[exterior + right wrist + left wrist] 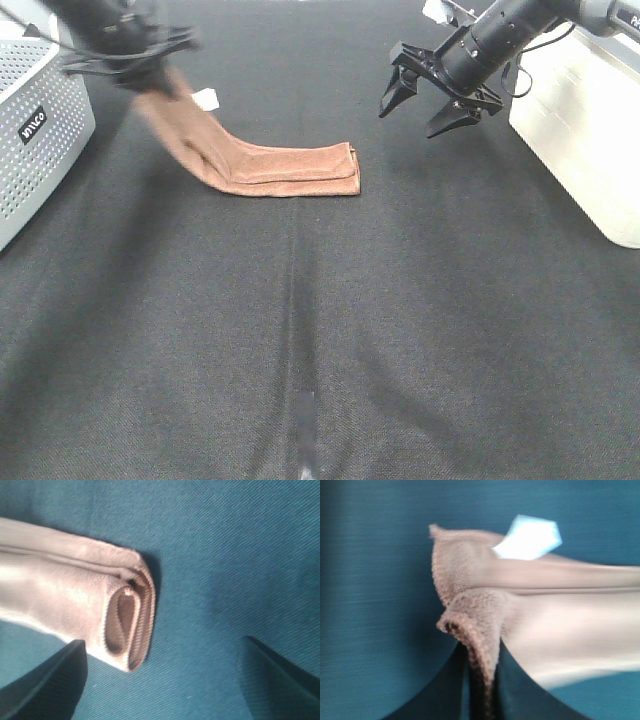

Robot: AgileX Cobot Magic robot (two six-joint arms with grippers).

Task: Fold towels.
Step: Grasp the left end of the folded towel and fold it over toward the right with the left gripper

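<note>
The brown towel (270,165) lies folded into a long strip on the dark table, its right end flat and its left end lifted off the surface. My left gripper (160,82) is shut on that lifted end, and a small white tag (205,98) hangs beside it. In the left wrist view the towel (470,610) is pinched between the two dark fingers (445,690), with the tag (527,537) above. My right gripper (432,100) hovers open to the right of the towel, holding nothing. The right wrist view shows the towel's folded end (120,615) between the spread fingers (45,680).
A grey perforated basket (35,130) stands at the left edge. A white box (590,130) sits at the right edge behind the right arm. The dark table cloth (320,350) stretches across the front.
</note>
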